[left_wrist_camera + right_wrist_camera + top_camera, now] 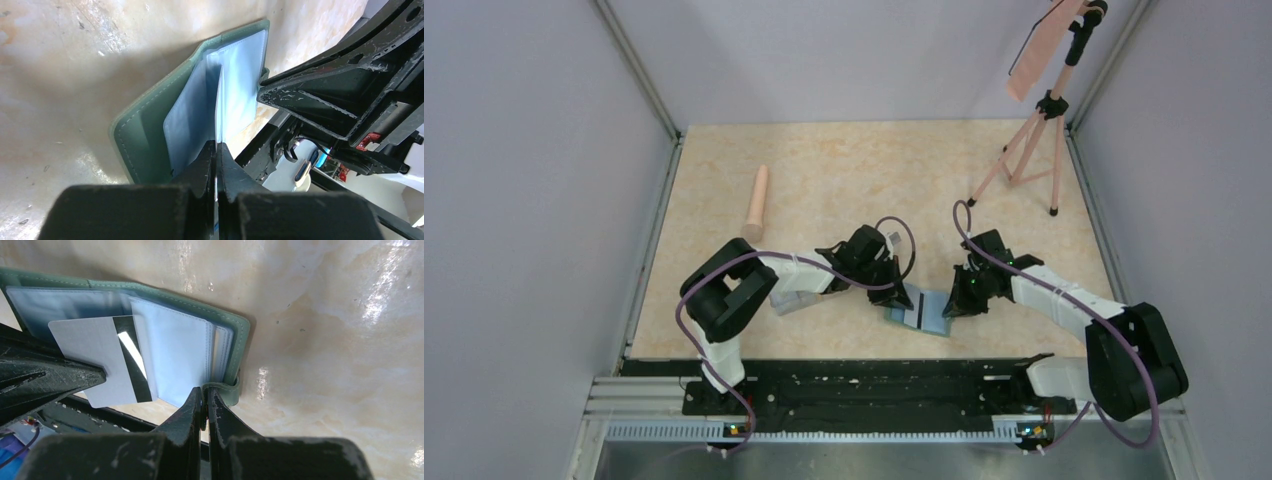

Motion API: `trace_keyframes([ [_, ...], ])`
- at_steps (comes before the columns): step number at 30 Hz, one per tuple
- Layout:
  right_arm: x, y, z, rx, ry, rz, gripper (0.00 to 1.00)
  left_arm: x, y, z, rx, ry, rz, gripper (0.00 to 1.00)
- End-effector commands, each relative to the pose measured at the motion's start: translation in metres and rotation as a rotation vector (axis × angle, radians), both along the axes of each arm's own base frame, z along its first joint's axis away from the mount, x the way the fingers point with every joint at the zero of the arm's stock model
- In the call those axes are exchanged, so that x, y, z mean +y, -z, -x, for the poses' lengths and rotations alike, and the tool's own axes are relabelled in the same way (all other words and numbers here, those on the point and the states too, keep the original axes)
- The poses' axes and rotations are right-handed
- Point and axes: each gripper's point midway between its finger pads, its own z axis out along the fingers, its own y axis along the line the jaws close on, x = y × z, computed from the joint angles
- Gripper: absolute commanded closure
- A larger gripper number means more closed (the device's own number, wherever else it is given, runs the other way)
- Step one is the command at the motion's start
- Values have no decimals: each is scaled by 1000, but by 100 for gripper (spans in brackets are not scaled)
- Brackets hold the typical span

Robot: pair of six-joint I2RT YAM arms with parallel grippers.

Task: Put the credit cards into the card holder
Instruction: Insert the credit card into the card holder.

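Item under inspection: a muted-green, stitched, leather-look folding card holder (150,290), lying open and flat on the glossy, cream marbled worktop (325,365) between the two arms. Its inner leaves are soft, pale blue, see-through pocket pages (177,357). The right tool (205,392) has its fingers drawn together at the holder's outer edge and appears to pinch the small green snap tab (231,390), which pins that side down. The left tool (216,150) is clamped on one end of a thin, rigid, whitish plastic card with a black magnetic stripe (97,360). From its own wrist view this card shows edge-on as a fine line running away from the fingertips into the leaves. The governing relation is that the pocket lies straight ahead of the left tool, toward the right arm, and the card's far edge sits tucked under the free edge of a page. Whether it is inside a sleeve or only between two leaves cannot be told. The stripe runs across the line of entry, parallel to the page edge, which suggests a long side leads, though foreshortening leaves this uncertain. Judgement: the next move is a release of the card by the left tool, with the right arm holding.
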Motion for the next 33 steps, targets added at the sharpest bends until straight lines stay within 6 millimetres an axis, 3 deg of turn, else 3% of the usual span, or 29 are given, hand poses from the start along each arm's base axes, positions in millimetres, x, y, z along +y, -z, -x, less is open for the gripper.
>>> trace_keyframes([
  [1,-6,9,-6,-10,30,35,100,-5,-4,-5,-26,-15,44,100],
  [8,-9,12,-5,-6,35,50,100,0,-3,-11,-32,-31,67,100],
  [19,-9,12,-5,-5,35,53,100,-9,-5,-16,-20,-21,84,100],
  [33,-8,6,-8,-17,38,47,100,-10,19,7,43,-14,-13,100],
])
